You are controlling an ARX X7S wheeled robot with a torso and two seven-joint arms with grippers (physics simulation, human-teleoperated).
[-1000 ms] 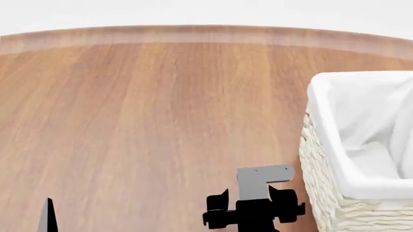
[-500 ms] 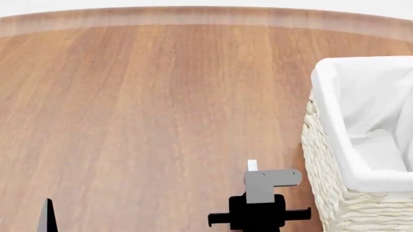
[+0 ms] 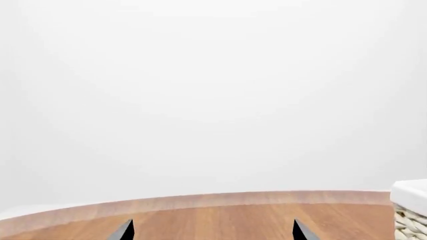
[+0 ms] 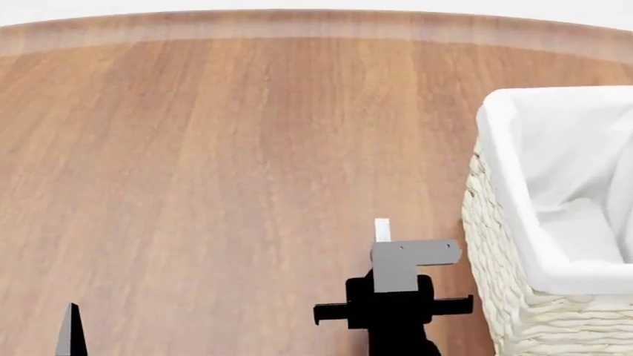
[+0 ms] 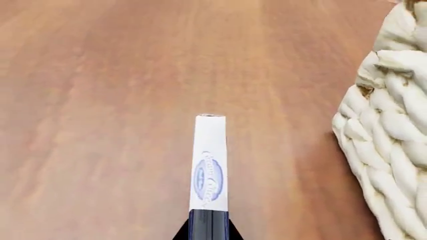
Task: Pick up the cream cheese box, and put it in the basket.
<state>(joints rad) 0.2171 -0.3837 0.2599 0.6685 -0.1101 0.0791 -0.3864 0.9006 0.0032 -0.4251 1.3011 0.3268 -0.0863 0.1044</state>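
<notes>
My right gripper (image 5: 209, 225) is shut on the cream cheese box (image 5: 210, 162), a thin white box with blue print, held edge-on above the wooden table. In the head view the box (image 4: 383, 230) sticks out past the gripper (image 4: 388, 256), just left of the basket (image 4: 494, 245). The basket is cream-white wicker with a white cloth lining; its woven wall (image 5: 393, 150) shows close by in the right wrist view. My left gripper (image 3: 211, 232) is open and empty, with only its fingertips (image 3: 125, 231) in view; one fingertip (image 4: 70, 330) shows in the head view at the lower left.
The wooden table (image 4: 218, 148) stretches to a rounded far edge (image 4: 296, 26). A corner of the basket (image 3: 408, 207) shows in the left wrist view.
My right gripper has moved forward and up with the box, which now shows further past the gripper beside the basket. The head view shifted earlier, then held still.
</notes>
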